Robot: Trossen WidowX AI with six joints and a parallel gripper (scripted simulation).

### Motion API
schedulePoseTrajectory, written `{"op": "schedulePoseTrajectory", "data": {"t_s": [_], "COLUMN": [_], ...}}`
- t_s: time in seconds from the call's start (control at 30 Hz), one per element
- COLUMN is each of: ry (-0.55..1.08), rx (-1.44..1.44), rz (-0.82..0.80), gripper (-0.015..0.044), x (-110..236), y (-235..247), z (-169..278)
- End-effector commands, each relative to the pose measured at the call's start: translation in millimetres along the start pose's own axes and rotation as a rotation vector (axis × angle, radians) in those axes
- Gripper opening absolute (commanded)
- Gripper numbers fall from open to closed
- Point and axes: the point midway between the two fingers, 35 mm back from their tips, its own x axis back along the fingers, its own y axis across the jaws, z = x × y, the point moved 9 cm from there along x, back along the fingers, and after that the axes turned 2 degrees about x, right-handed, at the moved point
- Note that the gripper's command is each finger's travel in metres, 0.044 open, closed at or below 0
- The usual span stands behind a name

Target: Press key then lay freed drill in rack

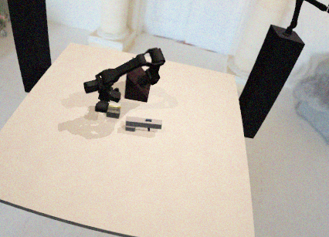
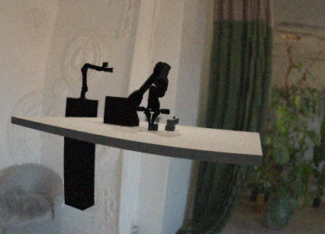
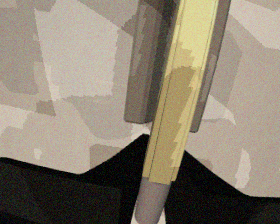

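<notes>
Wrist view: yellow drill (image 3: 175, 91) runs lengthwise up the frame, grey tip (image 3: 150, 205) nearest the lens, its body lying over the grey rack (image 3: 145, 53) so that the rack's walls show on either side of it. Dark claw parts fill the lower corners, flanking the drill's lower end. Claw clenched on the drill.

Top view: arm reaches from its dark base block (image 1: 137, 85) toward the left side of the pale bench (image 1: 185, 174), elbow high, wrist turned downward. Claw (image 1: 105, 105) sits low over the rack (image 1: 113, 110), a small grey-and-yellow shape just beside it. Second grey block (image 1: 144, 123), with the small dark key on top, lies just to the right of the rack, apart from the claw. Two tall black pillars (image 1: 28, 31) stand off the bench corners, each carrying a small camera arm.

Exterior view: claw (image 2: 152, 120) points straight down, touching or nearly touching the small dark rack (image 2: 153, 126) on the bench; cannot tell which.
</notes>
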Motion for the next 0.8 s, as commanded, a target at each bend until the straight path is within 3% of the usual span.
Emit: {"op": "schedulePoseTrajectory", "data": {"t_s": [0.0,0.63,0.77], "ry": [-0.004,-0.005,0.001], "rx": [-0.004,-0.004,-0.002], "rz": [0.002,0.002,-0.002], "gripper": [0.0000,0.0000,0.0105], "x": [-4.9,-27.0,-22.1], "y": [0.3,0.1,-0.2], "z": [-0.3,-1.0,0.2]}}
